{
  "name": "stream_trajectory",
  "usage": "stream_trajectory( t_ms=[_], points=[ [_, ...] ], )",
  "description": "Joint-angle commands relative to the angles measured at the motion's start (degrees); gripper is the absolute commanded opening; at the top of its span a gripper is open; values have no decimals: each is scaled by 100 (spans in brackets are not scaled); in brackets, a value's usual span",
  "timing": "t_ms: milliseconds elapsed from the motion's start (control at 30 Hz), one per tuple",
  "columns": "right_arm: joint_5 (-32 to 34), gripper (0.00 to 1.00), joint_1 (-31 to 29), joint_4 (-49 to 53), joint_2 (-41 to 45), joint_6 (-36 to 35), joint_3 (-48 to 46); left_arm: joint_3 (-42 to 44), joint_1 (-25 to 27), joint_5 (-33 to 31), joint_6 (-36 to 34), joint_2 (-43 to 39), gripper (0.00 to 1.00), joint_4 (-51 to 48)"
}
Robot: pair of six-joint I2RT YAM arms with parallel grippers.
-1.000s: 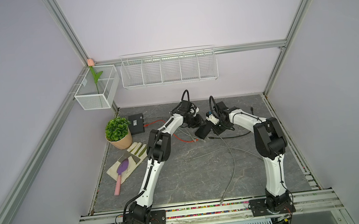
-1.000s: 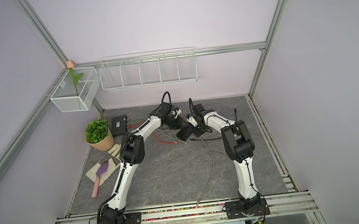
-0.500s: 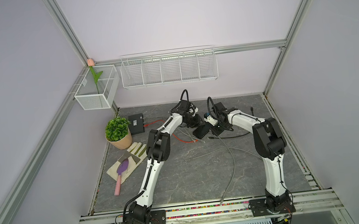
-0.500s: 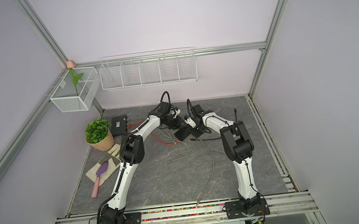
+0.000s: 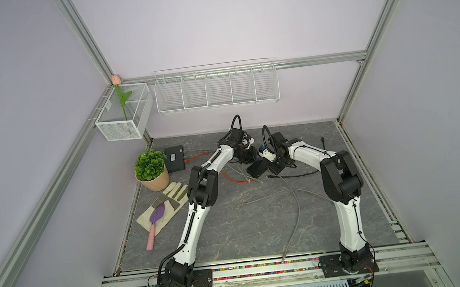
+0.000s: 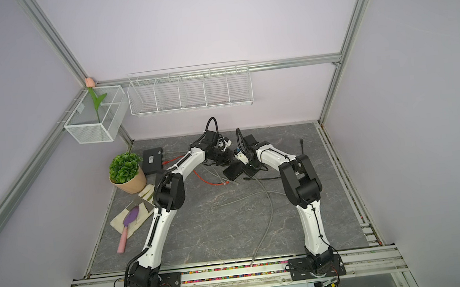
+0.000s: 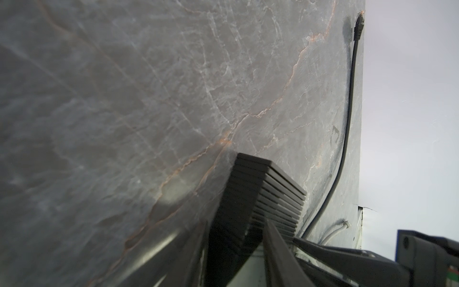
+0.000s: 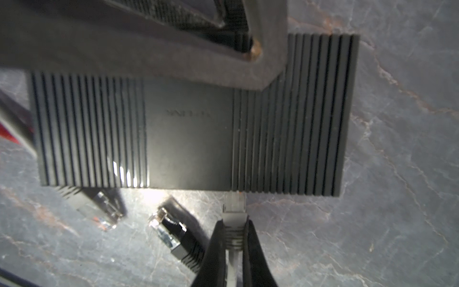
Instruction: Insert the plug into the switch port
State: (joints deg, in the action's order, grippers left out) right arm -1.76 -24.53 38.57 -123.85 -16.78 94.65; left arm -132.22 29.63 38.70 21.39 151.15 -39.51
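Plug (image 8: 233,206), lower centre in the right wrist view, meets the network switch (image 8: 188,134) at its port edge, boot clamped in the right pincer (image 8: 234,238) for a straight push, while the left pincer (image 7: 236,223) grasps the switch to brace it.

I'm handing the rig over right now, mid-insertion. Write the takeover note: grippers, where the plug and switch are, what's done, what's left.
Left gripper: shut on the switch, bracing it on the table.
Right gripper: shut on the grey plug, by its boot.
Plug tip is at the switch's port edge, with most of its clear body outside.
Done: plug picked up and lined up.
Left: push in until seated, then release.
A clear plug and a black-booted plug lie loose nearby.
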Motion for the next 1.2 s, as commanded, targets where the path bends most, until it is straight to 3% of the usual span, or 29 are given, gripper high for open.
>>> stream_trajectory(
  t_ms=[0, 1167],
  points=[
    [-127, 7, -134, -535, -240, -92, 369, 100, 236, 81, -226, 386, 37, -728],
    [-279, 7, -238, -1431, -1361, -342, 2298, -249, 887, 322, -1103, 680, 37, -1570]
  ],
)
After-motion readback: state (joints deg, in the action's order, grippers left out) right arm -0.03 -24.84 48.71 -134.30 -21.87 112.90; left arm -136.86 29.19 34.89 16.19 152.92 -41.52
